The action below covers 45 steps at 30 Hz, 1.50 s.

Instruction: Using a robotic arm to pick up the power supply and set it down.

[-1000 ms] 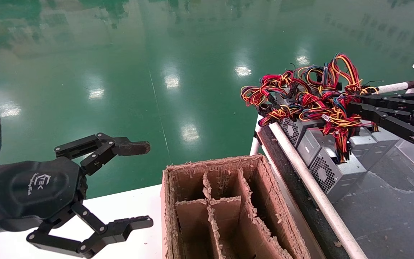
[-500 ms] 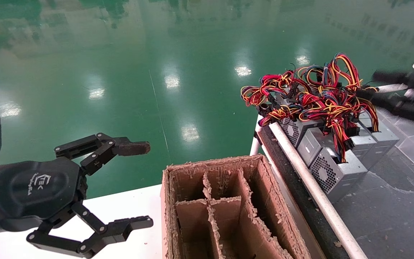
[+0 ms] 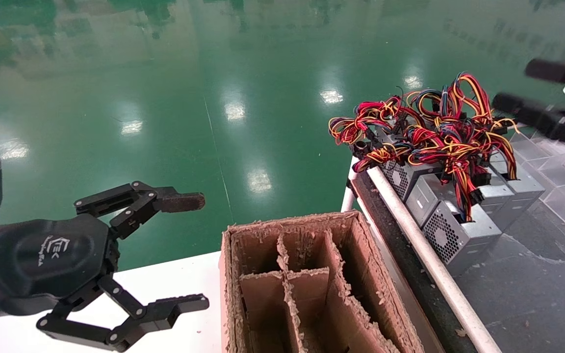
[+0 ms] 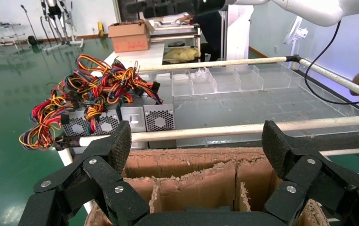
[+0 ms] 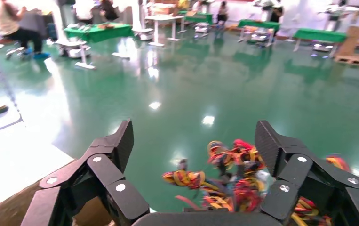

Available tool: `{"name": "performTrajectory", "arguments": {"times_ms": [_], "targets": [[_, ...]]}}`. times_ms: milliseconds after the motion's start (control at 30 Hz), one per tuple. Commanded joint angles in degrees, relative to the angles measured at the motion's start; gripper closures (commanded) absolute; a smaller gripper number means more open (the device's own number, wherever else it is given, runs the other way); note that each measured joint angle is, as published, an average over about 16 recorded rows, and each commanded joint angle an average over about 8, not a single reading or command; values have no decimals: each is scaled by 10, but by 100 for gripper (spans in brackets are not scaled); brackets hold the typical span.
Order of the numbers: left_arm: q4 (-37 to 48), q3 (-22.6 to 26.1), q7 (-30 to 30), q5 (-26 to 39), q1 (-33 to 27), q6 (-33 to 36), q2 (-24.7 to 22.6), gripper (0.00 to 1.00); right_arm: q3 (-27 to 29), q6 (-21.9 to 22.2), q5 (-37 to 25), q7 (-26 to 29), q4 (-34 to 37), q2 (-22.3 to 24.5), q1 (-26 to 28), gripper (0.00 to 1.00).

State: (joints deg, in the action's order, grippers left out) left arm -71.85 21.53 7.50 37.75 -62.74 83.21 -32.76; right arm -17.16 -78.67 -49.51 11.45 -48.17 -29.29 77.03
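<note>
Up and away from the wires (image 3: 439, 127) went the right gripper (image 3: 532, 88), wide open and empty, so no power supply (image 3: 459, 233) is in its grip now.

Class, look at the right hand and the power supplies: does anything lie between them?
Yes. The tangled wire bundles lie on top of the power supplies, between their casings and the open right hand above, to the right.
</note>
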Motion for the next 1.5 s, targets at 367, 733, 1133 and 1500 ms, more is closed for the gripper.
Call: {"name": "performTrajectory", "arguments": {"times_ms": [367,733,1133,1500], "targets": [[0,0,0,0,0,0,0,0,3,-17,19,-2,-62,-14,-38,0],[0,0,0,0,0,0,0,0,5,-33,36,-3,-118,-27,-72,0],[0,0,0,0,0,0,0,0,8,-50,54,-5,-181,-41,-110,0],[0,0,0,0,0,0,0,0,11,-66,71,-6,-237,-53,-144,0]]}}
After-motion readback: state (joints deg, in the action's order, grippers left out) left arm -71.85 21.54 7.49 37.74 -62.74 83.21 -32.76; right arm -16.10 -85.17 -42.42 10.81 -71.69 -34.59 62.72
